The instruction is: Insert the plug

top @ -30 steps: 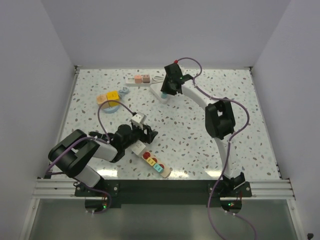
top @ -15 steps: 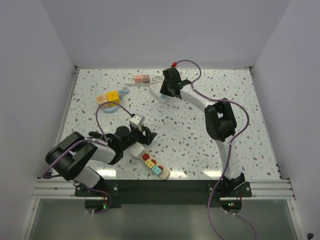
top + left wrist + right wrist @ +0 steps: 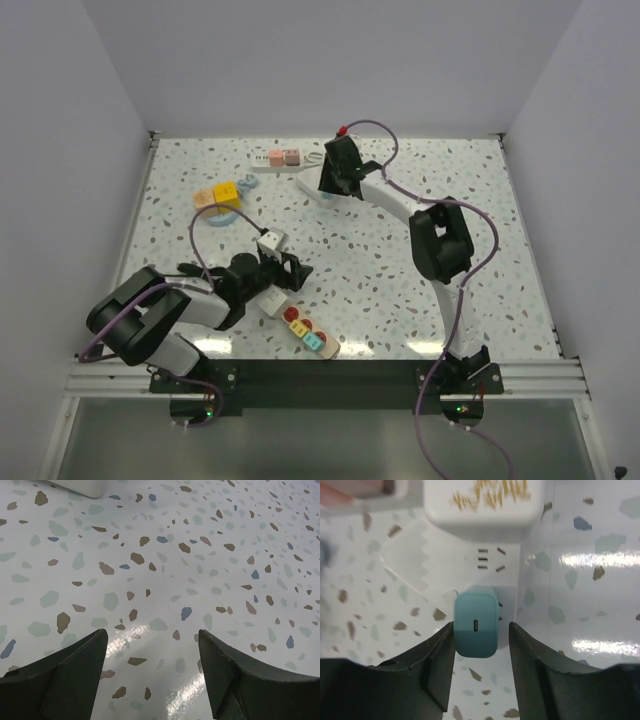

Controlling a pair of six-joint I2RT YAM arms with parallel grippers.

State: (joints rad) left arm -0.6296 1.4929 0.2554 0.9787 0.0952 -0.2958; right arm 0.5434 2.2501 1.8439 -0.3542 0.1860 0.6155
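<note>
We see the right gripper [image 3: 480, 630] loosely straddling the teal plug [image 3: 476, 622], not clamped, the plug standing on the white power strip [image 3: 470, 575]. Our left gripper [image 3: 152, 645] hangs with jaws spread over the speckled table [image 3: 200, 540].

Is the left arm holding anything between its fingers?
No, only bare table shows between the left fingers.

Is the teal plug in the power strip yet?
In, or nearly: teal plug stands on the power strip, prong sliver showing.
</note>
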